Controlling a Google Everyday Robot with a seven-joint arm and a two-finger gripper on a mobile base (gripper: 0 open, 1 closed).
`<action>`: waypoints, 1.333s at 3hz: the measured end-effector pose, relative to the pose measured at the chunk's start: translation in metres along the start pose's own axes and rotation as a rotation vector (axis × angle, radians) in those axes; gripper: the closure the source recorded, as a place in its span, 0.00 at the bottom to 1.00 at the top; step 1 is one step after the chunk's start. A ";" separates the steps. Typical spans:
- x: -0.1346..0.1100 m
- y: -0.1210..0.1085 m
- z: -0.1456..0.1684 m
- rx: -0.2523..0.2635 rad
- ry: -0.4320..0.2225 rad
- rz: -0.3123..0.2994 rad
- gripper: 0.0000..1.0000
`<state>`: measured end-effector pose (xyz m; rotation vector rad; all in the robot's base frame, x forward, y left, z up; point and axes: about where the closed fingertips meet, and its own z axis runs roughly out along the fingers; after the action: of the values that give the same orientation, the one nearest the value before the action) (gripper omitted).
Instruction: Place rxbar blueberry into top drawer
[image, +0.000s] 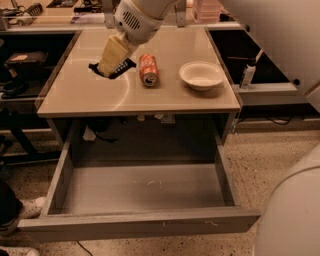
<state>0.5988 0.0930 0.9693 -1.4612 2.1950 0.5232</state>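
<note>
Dark-wrapped bar (124, 67) is held above the tabletop (150, 96) in my shut gripper (106, 69), so I'd keep a firm pinch while moving toward the open drawer (140, 190).

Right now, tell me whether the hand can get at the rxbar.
Yes: the hand already holds the rxbar above the table; the can lies apart to its side, and nothing blocks the way.
</note>
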 end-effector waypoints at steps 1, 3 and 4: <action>0.013 0.012 0.012 0.004 0.001 0.028 1.00; 0.089 0.049 0.087 -0.038 -0.003 0.199 1.00; 0.088 0.049 0.087 -0.038 -0.004 0.199 1.00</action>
<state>0.5368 0.0908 0.8514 -1.2661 2.3532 0.6358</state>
